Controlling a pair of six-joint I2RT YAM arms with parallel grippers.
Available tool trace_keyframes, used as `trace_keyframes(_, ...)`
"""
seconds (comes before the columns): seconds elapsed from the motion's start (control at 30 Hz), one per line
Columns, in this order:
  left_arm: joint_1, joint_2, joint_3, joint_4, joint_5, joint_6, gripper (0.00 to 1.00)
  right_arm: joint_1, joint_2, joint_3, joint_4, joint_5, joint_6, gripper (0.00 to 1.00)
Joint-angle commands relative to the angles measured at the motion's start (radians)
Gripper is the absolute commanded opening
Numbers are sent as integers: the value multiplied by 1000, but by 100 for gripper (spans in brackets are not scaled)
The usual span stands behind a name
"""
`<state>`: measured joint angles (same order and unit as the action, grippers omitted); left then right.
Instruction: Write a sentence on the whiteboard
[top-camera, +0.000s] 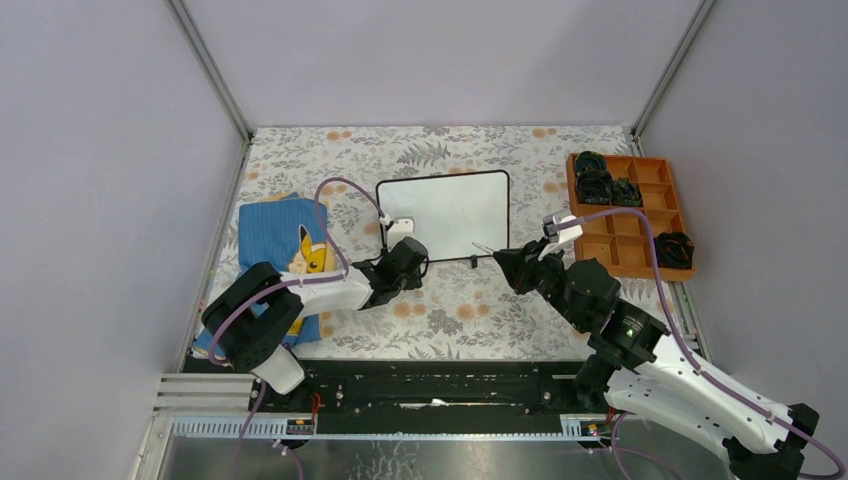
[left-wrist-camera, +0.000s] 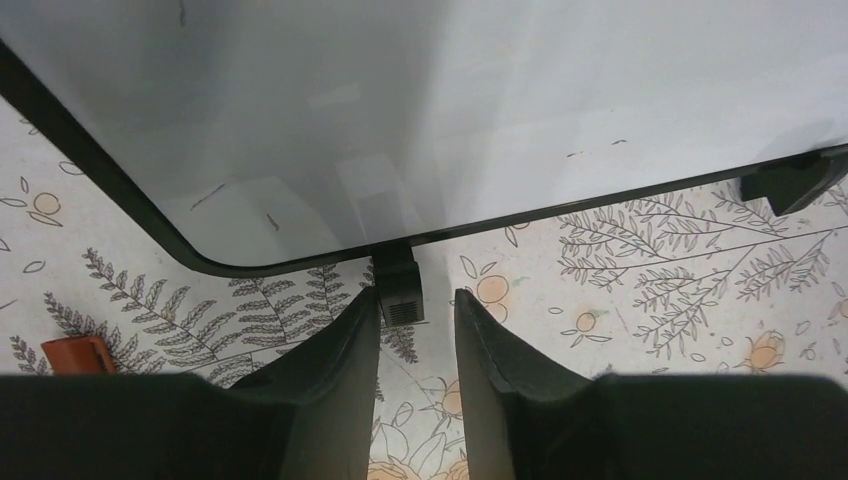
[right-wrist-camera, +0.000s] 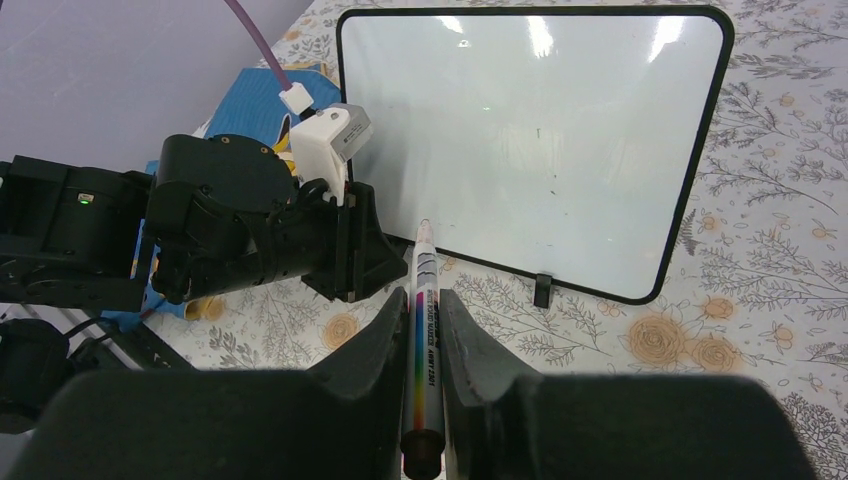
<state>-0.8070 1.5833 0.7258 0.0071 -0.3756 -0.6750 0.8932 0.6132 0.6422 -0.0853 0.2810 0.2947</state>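
Left end effector (left-wrist-camera: 415, 305) a quarter open; right end effector (right-wrist-camera: 422, 300) closed on its load. Counter (top-camera: 450, 320) carries the whiteboard (top-camera: 445, 212), standing mid-counter, blank. Judged light, stiff, tippy: brace at the foot (left-wrist-camera: 398, 290) between left tips. Marker (right-wrist-camera: 421, 262) pinched mid-barrel.

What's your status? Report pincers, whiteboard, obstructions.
Left pincer open at foot of whiteboard. Right pincer shut on marker. No sentence on whiteboard yet. No obstruction seen.
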Motion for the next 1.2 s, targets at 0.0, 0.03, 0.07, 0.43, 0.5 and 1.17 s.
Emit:
trace_keyframes(0.0, -12, 24, 42, 58, -46, 26, 37, 5, -9, 45, 9, 32, -6, 0)
trace_keyframes(0.03, -13, 27, 44, 59, -46, 26, 35, 6, -10, 45, 8, 32, -6, 0)
trace_keyframes(0.07, -16, 28, 45, 59, -47, 26, 34, 6, -10, 45, 7, 33, -6, 0)
trace_keyframes(0.43, -46, 46, 49, 77, -41, 53, 17, 6, -8, 41, 7, 35, -1, 0)
trace_keyframes(0.5, -53, 50, 53, 82, -34, 58, 15, 5, -9, 40, 7, 34, 0, 0)
trace_keyframes(1.17, -89, 58, 50, 99, -42, -23, 4, 6, -21, 34, -4, 42, 9, 0)
